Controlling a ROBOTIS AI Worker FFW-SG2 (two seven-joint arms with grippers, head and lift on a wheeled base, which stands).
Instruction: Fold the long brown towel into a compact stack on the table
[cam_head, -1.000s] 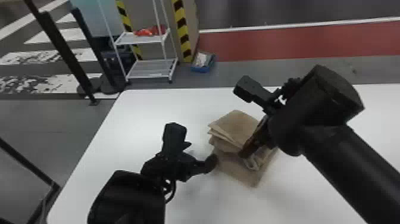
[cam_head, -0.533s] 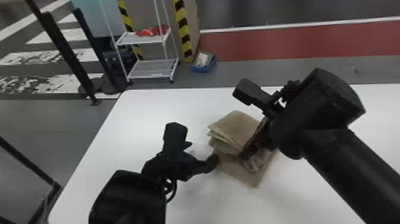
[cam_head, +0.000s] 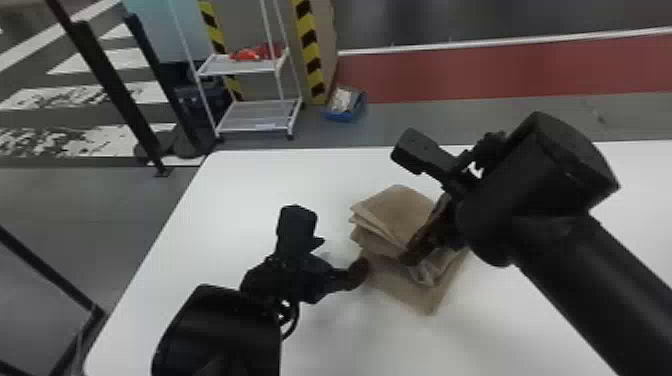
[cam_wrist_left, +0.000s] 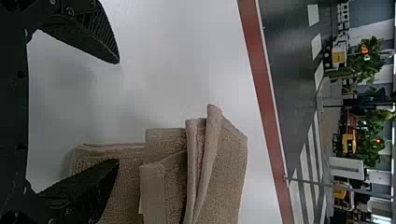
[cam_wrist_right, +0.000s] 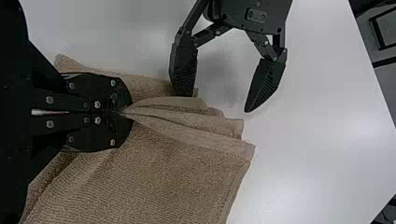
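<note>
- The brown towel (cam_head: 397, 207) is folded in a messy pile on the white counter (cam_head: 240, 195).
- The right gripper (cam_head: 411, 257) is closed tight, pinching some towel folds.
- The left gripper (cam_head: 341, 256) is wide open, with one finger (cam_wrist_right: 184, 77) at the towel's edge.

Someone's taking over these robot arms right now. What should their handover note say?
Right hand: shut on a pinched fold of the brown towel.
Left hand: open, one finger at the towel's edge.
Towel: on the white table, between the two hands in the head view.
Done: the towel is already folded into several layers.
Left: the layers are uneven and the pinched part is bunched, so it probably needs laying flat, releasing and squaring up.
</note>
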